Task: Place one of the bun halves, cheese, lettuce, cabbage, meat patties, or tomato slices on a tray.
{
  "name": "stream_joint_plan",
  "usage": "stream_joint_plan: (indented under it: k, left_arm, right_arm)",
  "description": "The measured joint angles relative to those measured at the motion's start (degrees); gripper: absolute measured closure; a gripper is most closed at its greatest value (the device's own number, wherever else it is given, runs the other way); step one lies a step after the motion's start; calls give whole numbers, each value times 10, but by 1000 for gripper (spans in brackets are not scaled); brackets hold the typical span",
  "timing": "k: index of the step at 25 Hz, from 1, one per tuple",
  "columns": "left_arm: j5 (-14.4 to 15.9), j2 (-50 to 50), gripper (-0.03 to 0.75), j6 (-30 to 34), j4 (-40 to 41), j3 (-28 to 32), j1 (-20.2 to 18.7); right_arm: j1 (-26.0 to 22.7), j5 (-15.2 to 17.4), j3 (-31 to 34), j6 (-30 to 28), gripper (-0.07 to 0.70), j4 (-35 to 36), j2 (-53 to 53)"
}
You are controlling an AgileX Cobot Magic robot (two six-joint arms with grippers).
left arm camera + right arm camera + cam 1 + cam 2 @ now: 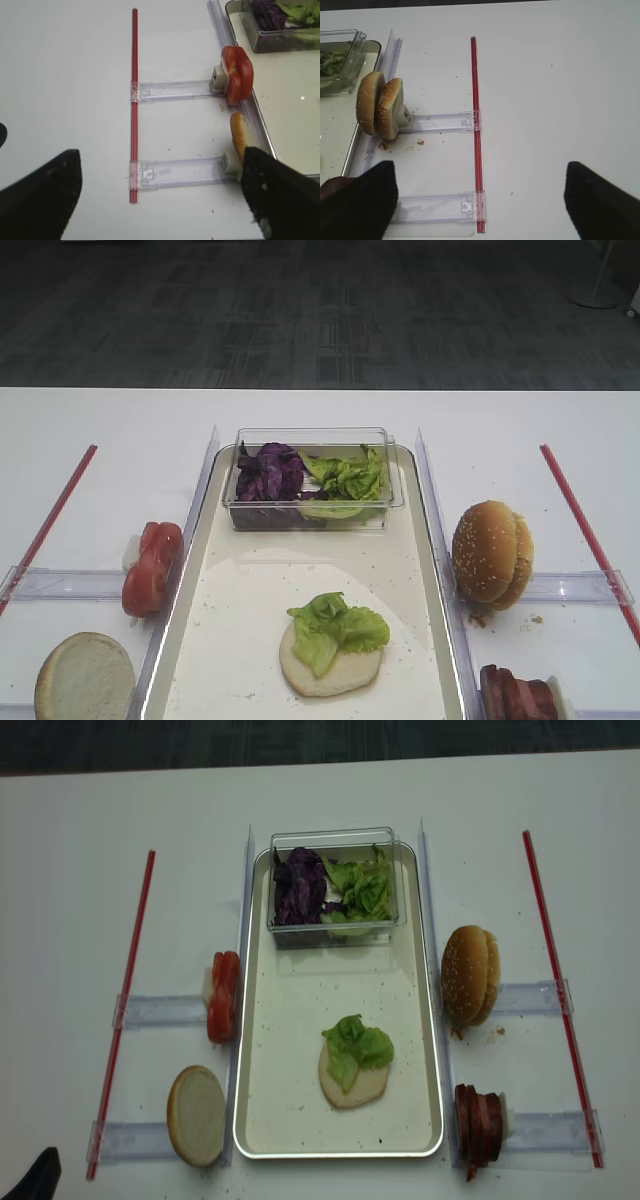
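Lettuce (357, 1041) lies on a flat bun half (352, 1081) in the near part of the tray (292, 1020); both high views show this, neither wrist view does. Clear box (335, 885) at the tray's far end holds cabbage (298, 887) on the left and more green leaves on the right. Tomato slices (223, 996) stand on edge just left of the tray, with another pale bun half (196, 1114) nearer the camera. Sesame bun tops (469, 974) stand on edge right of the tray, meat patties (479, 1124) nearer.

Right gripper (480, 200) appears only in its own wrist view: two dark fingertips at the bottom corners, jaws spread wide, holding nothing, above bare tabletop (560, 90) beside a red strip (476, 125) and right of the bun tops. Left gripper (160, 195) likewise shows in its wrist view, jaws wide apart and empty, over the tabletop left of the tomato slices; a dark tip at the realsense view's bottom left corner may be part of it. The other high view shows neither gripper.
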Motion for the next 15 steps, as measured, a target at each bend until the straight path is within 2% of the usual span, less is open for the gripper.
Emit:
stream_joint_plan:
  k: [15]
  left_arm:
    - [0, 0, 118, 0, 0, 0, 0]
  right_arm:
    - [0, 0, 0, 0, -56, -5, 0]
